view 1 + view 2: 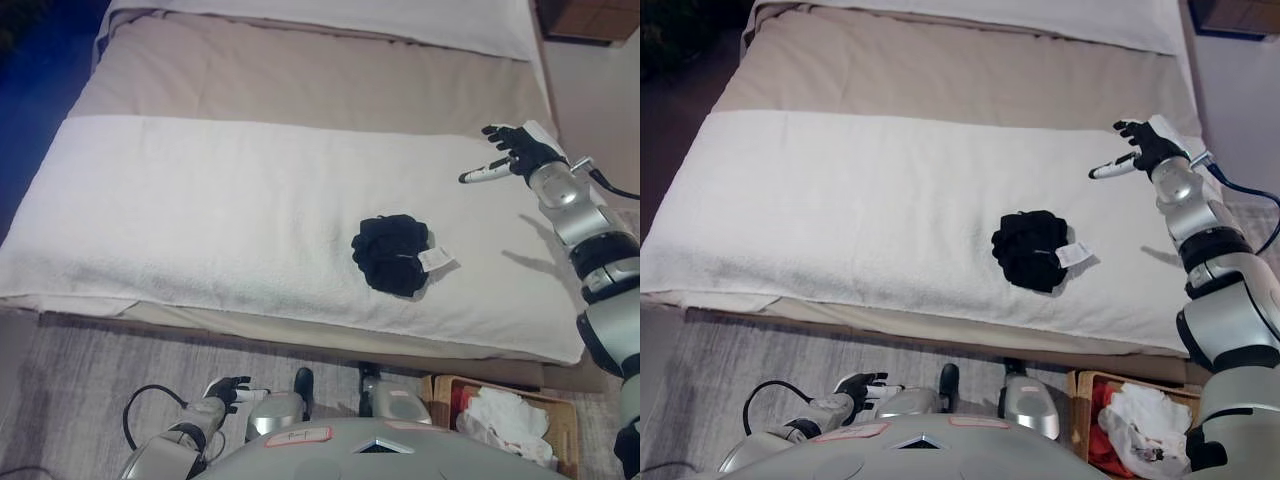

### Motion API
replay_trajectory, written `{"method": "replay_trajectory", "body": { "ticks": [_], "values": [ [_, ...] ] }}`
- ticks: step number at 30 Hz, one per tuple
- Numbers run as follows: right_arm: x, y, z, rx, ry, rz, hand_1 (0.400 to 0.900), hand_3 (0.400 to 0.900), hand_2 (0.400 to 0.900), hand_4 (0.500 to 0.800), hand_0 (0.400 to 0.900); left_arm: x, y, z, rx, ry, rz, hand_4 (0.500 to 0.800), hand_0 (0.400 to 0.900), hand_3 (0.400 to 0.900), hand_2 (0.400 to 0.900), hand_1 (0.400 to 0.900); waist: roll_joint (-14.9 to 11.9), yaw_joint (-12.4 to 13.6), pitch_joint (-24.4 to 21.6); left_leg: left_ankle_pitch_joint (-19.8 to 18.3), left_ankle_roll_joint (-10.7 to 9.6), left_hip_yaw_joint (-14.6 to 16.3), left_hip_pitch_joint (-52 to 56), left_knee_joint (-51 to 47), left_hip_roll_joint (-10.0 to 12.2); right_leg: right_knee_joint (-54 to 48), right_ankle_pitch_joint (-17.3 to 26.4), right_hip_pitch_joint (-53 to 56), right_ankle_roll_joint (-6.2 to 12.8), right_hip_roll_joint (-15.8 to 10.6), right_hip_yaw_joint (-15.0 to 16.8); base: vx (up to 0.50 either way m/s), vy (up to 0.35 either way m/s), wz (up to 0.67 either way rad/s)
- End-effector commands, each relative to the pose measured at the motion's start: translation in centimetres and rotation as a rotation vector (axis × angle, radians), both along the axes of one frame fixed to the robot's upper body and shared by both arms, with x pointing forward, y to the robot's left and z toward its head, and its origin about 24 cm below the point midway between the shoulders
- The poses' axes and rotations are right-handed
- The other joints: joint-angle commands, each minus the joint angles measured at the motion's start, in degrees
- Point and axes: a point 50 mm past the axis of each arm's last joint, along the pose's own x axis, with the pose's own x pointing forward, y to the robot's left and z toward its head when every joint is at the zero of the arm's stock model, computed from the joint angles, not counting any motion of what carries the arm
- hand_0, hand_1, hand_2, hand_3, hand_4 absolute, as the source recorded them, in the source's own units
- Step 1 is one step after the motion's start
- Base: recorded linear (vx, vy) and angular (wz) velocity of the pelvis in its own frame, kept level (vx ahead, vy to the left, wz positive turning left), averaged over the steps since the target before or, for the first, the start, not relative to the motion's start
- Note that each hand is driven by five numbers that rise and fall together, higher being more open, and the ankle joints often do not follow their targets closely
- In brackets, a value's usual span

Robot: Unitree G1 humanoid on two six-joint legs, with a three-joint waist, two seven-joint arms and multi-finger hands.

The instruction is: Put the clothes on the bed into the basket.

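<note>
Right hand [512,152], fingers spread and holding nothing, is hovering beyond the black garment [392,253] on the bed [200,200], presumably poised to reach for it.

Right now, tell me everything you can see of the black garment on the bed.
The black garment is a small crumpled bundle of dark, soft-looking cloth, bunched rather than spread. A white tag sticks out at its right side. It lies on the white blanket, near the bed's front edge and right of centre. Neither hand touches it; the right hand hovers beyond it.
</note>
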Motion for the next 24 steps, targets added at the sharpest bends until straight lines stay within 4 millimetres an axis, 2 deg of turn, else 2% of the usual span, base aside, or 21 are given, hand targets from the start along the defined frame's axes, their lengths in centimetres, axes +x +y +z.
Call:
{"method": "replay_trajectory", "body": {
  "ticks": [1,4,15,19,24],
  "values": [
    [2.4,0.1,7.1,-0.052,-0.188,-0.044,0.900,0.900,0.900,0.800,0.900,-0.3,1.9,0.4,0.055,0.025,0.005,0.800,0.900,0.900,0.900,0.900,-1.34,0.51,2.51,-0.13,-2.85,1.15,-2.49,-0.30,1.93,1.76,-6.17,1.34,2.58,-2.18,0.70,-0.01,-0.015,0.14],
    [2.8,0.4,8.0,-0.043,-0.205,-0.054,0.900,0.900,0.900,0.800,0.900,-0.1,1.8,0.4,0.054,0.018,-0.005,0.800,0.900,0.900,0.900,0.900,-0.39,1.30,4.14,0.85,-2.96,0.39,-4.17,-0.62,1.54,1.65,-5.94,0.10,2.54,-2.41,0.35,-0.03,-0.018,0.21],
    [3.0,-0.4,11.2,-0.057,-0.278,-0.119,0.900,0.900,0.900,0.800,0.900,-0.1,1.3,0.4,0.028,-0.014,-0.045,0.800,0.900,0.900,0.900,0.900,4.32,4.78,9.66,3.99,-3.66,-2.30,-10.33,-1.39,0.10,1.60,-5.08,-4.29,2.65,-3.79,-2.42,-0.04,-0.009,0.21],
    [2.9,-0.7,11.4,-0.057,-0.283,-0.132,0.900,0.900,0.900,0.800,0.900,0.0,1.0,0.4,0.013,-0.020,-0.076,0.800,0.900,0.900,0.900,0.900,6.30,5.77,10.92,4.82,-3.92,-2.96,-11.88,-1.48,-0.41,1.98,-5.04,-5.37,2.68,-4.32,-3.30,-0.02,0.003,0.17],
    [2.5,-1.3,10.5,-0.026,-0.266,-0.166,0.900,0.900,0.900,0.800,0.900,0.1,0.2,0.3,-0.017,-0.030,-0.118,0.800,0.900,0.900,0.900,0.900,8.23,6.84,11.74,5.42,-3.86,-4.12,-12.82,-1.48,-1.14,1.86,-4.75,-5.59,2.94,-5.05,-4.30,-0.01,0.011,0.16]
  ]
}}
